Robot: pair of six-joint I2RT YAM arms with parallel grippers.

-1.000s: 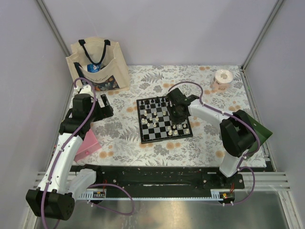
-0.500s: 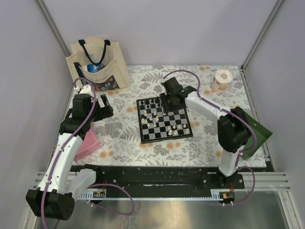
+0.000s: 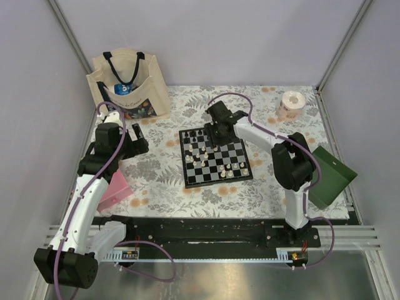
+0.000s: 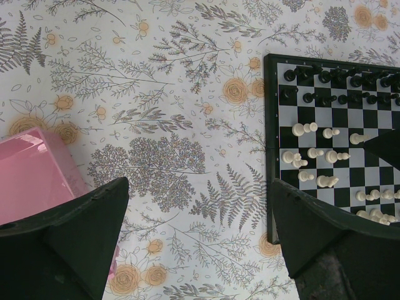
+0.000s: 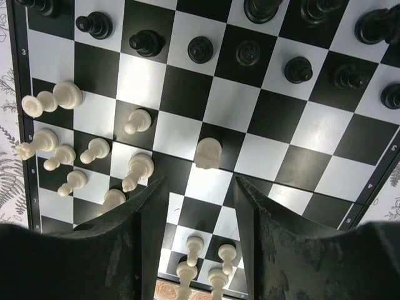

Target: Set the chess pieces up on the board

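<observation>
Seen from above, a small square chessboard with black and white squares and a black border [image 3: 219,180] lies mid-table on a flowered tablecloth [image 3: 181,200]. Tiny black and cream-white plastic chessmen [image 3: 200,156] stand scattered on it. The right gripper [image 3: 215,132] hangs over the board's far edge. The left gripper [image 3: 139,145] sits over bare cloth to the board's left, near a pink plastic box [image 3: 115,187] and a cream canvas tote bag [image 3: 128,84]. From this view I cannot tell how either pair of jaws stands.

The left wrist camera shows the left gripper [image 4: 199,184] with jaws spread wide over the cloth, nothing between them. The chessboard [image 4: 269,125] is to its right and the pink box [image 4: 31,169] to its left.

The right wrist camera shows the right gripper [image 5: 200,184] with jaws spread and empty, above the board. One cream chessman [image 5: 207,152] stands just beyond the fingertips, with black ones along the top rows.
</observation>
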